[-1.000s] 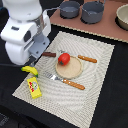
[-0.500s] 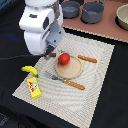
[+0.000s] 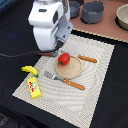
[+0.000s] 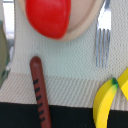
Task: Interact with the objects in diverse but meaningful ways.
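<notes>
Fingers: we cannot tell their state; out of sight.
Risk: descending blind beside the plate (image 3: 70, 73), we nudge the sausage (image 4: 40, 90) or roll the red fruit (image 3: 63, 59).

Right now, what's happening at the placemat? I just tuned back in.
The arm hangs over the far edge of the placemat, holding nothing that shows; whether its claw is open or closed, we cannot tell. The red fruit sits on the plate, with the fork in front and the knife behind. The banana and yellow box lie near the mat's corner at the exterior view's left. The wrist view shows a sausage near the plate.
</notes>
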